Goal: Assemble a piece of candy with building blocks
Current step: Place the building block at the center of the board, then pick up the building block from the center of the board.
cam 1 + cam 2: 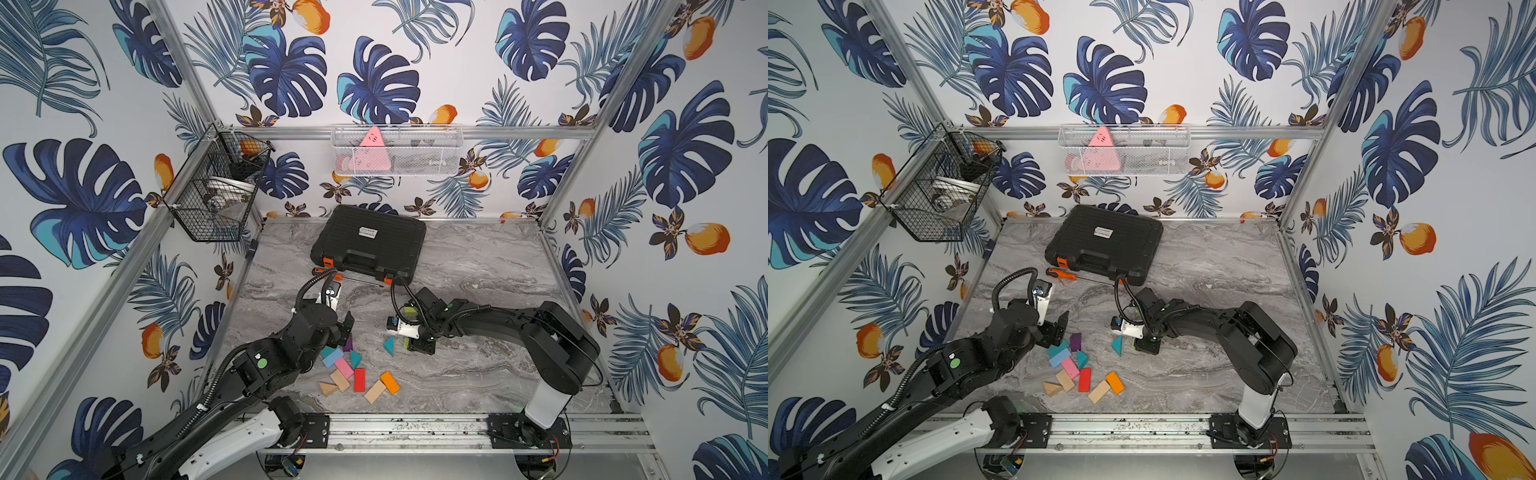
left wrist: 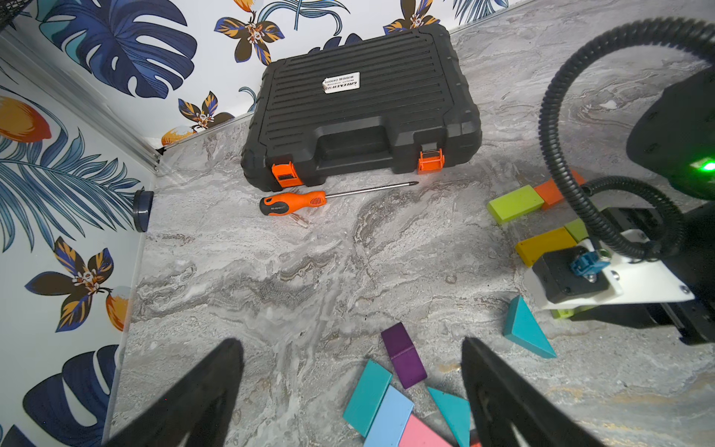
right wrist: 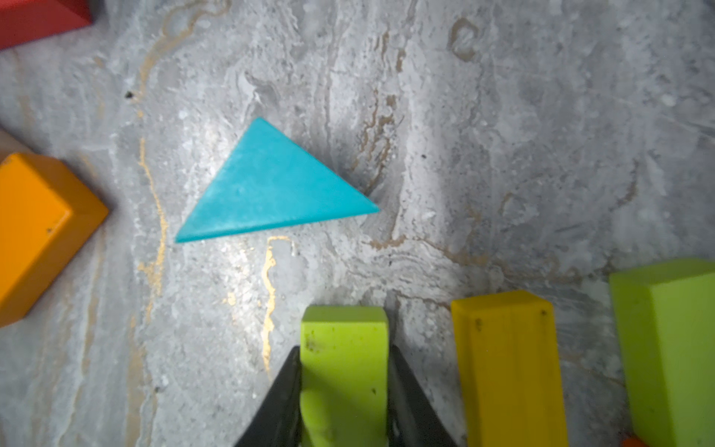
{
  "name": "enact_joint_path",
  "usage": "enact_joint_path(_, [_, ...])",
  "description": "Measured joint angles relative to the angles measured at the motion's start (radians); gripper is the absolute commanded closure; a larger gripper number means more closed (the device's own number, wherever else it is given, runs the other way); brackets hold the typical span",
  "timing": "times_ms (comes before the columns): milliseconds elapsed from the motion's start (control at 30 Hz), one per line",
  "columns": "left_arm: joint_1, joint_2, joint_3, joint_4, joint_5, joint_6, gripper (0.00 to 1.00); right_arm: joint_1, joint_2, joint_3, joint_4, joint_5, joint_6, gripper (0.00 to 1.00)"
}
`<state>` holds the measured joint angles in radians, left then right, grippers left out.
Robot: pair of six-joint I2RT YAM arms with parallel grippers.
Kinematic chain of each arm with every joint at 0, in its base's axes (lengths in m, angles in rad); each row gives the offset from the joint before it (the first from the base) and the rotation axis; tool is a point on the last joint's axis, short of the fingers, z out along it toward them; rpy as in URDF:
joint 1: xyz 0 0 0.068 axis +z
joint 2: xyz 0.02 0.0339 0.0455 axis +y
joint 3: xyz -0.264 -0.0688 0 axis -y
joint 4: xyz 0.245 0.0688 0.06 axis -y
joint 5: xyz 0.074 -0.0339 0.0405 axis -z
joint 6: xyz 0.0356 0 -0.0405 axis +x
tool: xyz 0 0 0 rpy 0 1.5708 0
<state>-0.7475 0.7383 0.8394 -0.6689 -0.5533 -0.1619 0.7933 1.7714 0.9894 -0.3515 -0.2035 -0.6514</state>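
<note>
Gripping a green block (image 3: 344, 333) by its long sides, the right gripper (image 3: 344, 350) is holding its jaws narrowed onto it, low over the table (image 1: 478, 270). Whether the block is touching the marble, I cannot tell. A yellow block (image 3: 507, 367) is lying just beside the held one, and a 2nd green block (image 3: 669, 348) is lying beyond the yellow, with bare marble showing between all 3. A teal wedge (image 3: 271, 185) is lying flat ahead of the right gripper, apart from every other piece. In both top views it is sitting between the right gripper and the main cluster.

The left gripper (image 2: 350, 344) is hovering over the far edge of that cluster with its jaws spread wide and nothing between them. Below it a purple block (image 2: 404, 356) is lying just beside a teal brick (image 2: 367, 398). The brick is touching a blue block (image 2: 389, 420), which is touching a pink block (image 2: 421, 435), and a 2nd teal wedge (image 2: 450, 414) is sitting near them.

Toward the front edge of the table, a red block (image 1: 359, 380), an orange block (image 1: 390, 382) and 3 wood pieces (image 1: 340, 380) are lying loosely together.

At the back a closed black case (image 1: 370, 243) is resting on the table, and a screwdriver (image 2: 294, 203) is lying just in front of its latches.
</note>
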Motion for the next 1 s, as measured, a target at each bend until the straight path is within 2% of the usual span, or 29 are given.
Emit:
enact_joint_path(100, [0.0,0.009,0.0,0.0,0.004,0.0,0.08,-0.004,0.003,0.004,0.0,0.0,0.0,0.72])
enact_joint_path(300, [0.0,0.027,0.0,0.0,0.012,0.0,0.08,-0.005,-0.001,0.002,0.006,0.007,0.005,0.51])
enact_joint_path(500, [0.001,0.064,0.001,0.0,0.055,-0.019,0.09,-0.011,-0.106,-0.04,0.045,-0.017,0.042,0.43])
enact_joint_path(600, [0.001,0.117,0.022,-0.01,0.156,-0.087,0.13,-0.024,-0.212,-0.051,0.06,-0.027,0.094,0.41])
enact_joint_path(667, [0.001,0.13,0.016,-0.004,0.265,-0.15,0.16,-0.033,-0.311,-0.079,0.103,-0.037,0.146,0.38])
enact_joint_path(833, [-0.009,0.197,-0.049,0.057,0.497,-0.309,0.3,-0.051,-0.555,-0.25,0.287,-0.037,0.304,0.3])
enact_joint_path(1000, [-0.121,0.314,-0.119,0.083,0.592,-0.444,0.32,-0.076,-0.642,-0.412,0.448,0.121,0.42,0.3])
